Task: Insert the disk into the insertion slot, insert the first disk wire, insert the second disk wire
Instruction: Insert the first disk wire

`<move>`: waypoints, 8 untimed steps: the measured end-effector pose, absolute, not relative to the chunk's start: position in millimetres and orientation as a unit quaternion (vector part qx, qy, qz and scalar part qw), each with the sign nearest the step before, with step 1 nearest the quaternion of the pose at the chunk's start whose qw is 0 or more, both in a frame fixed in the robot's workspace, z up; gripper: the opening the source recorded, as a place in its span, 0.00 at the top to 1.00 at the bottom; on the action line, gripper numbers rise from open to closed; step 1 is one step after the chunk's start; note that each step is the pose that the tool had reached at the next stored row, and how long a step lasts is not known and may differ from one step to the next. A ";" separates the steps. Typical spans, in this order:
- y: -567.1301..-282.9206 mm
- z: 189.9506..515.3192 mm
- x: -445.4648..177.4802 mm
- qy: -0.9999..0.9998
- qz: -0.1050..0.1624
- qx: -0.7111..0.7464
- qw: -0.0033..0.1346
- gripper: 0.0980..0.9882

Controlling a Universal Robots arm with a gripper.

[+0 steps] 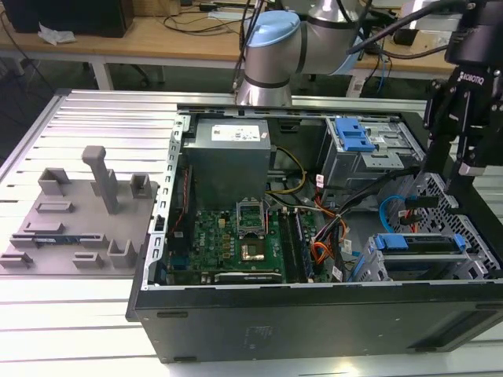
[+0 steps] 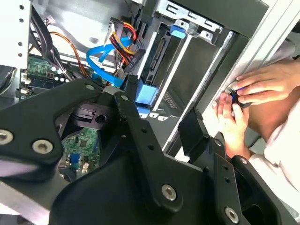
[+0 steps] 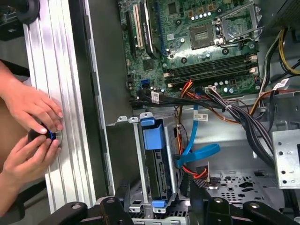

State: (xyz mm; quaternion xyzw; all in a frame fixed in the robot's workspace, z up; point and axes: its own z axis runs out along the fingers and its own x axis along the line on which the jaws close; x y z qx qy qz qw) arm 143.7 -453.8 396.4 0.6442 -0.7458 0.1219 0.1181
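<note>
- The disk (image 3: 157, 164) sits in the insertion slot (image 3: 137, 159), at the exterior view's right end of the computer case (image 1: 314, 314). In the first wrist view mostly its narrow edge and its blue carrier bracket (image 3: 152, 133) show; the label is hidden.
- The second disk wire (image 3: 197, 152) loops just beside the disk. Its plug end is tucked against the slot's wall, so I cannot tell whether it is seated.
- The first disk wire (image 3: 186, 91) runs from the edge of the motherboard (image 3: 197, 42) toward the disk's side. Its red and yellow strands end beside the blue loop, and the plug is hard to make out.
- In the first wrist view the claw (image 3: 159, 194) is cut off by the frame edge, and just the tips of its fingers (image 3: 123, 192) show.
- The claw is spread wide over the slot, one finger on each side of the disk, and grips nothing. Whether a finger touches the slot's metal cannot be told.
- In the second wrist view one fingertip is close to the blue carrier bracket.
- In the exterior view the arm (image 1: 271, 47) is cut off at the top.
- A person's two hands (image 3: 33, 136), forearms cut off, pinch a small dark knob (image 3: 47, 136) on the counter (image 3: 61, 93), beside the case.
</note>
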 end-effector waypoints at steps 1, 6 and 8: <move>-452.4 395.1 144.0 -0.746 0.123 0.644 0.119 0.41; -450.1 381.0 147.8 -0.745 0.125 0.644 0.121 0.41; -450.0 377.9 148.2 -0.744 0.126 0.644 0.121 0.41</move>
